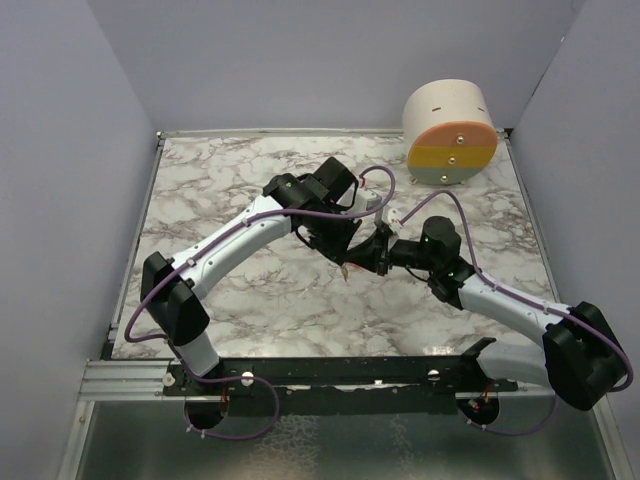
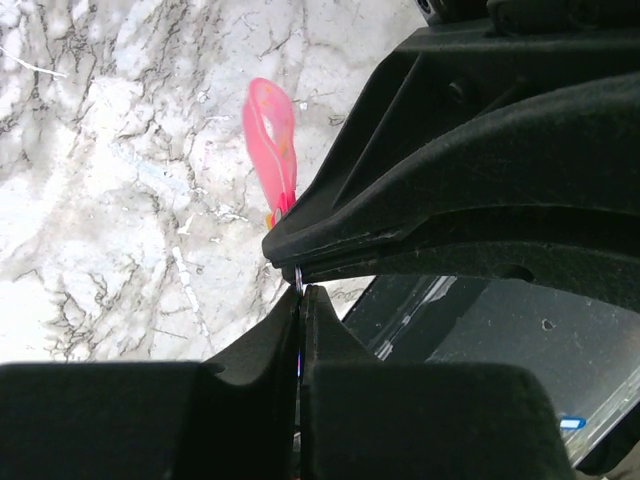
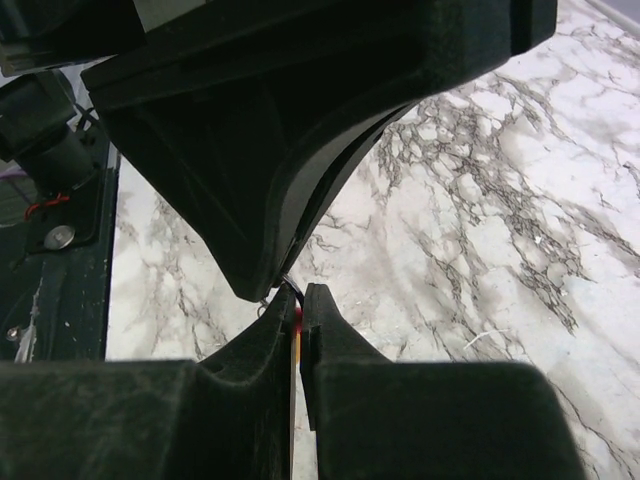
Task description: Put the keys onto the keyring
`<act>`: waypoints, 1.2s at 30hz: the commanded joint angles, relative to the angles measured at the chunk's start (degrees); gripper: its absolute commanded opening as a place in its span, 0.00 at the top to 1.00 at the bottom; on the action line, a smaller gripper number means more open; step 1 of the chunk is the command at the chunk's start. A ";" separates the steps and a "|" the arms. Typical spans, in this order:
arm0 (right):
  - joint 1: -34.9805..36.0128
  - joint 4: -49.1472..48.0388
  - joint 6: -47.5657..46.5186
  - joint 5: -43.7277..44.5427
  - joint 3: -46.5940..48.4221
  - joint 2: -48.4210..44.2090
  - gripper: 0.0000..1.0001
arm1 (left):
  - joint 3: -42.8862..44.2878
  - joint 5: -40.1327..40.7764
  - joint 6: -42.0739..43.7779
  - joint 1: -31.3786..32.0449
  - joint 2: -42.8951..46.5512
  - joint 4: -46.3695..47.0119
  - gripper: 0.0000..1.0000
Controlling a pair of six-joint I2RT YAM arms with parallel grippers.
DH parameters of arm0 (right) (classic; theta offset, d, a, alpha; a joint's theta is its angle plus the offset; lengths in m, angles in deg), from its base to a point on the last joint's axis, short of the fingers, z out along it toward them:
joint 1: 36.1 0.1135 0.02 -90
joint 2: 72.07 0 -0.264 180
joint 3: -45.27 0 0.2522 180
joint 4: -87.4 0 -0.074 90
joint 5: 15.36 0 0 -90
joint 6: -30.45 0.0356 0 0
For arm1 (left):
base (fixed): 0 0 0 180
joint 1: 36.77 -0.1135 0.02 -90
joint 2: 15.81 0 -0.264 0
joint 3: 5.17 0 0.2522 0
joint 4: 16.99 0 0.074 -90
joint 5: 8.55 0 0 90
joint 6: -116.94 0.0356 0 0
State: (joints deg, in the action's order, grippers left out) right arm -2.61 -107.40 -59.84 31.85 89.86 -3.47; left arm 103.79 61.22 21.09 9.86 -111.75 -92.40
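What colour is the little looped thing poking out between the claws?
The key is bright pink; the left wrist view shows it best.

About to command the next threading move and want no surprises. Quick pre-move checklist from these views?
1. Left gripper shut on the keyring wire: ok.
2. Right gripper shut on the pink key: ok, a red sliver shows in its grip.
3. Pink key threaded on the keyring: cannot tell, the grippers hide the joint.
4. Yellow key located: cannot tell, only a small yellowish piece shows below the gripper tips.
5. Room between the two grippers: not ok, their tips are all but touching.
6. Cylinder out of the way: ok, it sits in the far right corner.
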 commanded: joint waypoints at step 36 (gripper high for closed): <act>0.16 -6.81 7.02 9.88 -2.81 -10.96 0.99 | -56.19 13.88 -0.28 1.27 40.81 83.82 0.59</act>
State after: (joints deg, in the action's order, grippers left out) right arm -2.61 -112.71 -54.97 42.43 86.75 -13.11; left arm 50.13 80.48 16.98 10.96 -70.55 -22.67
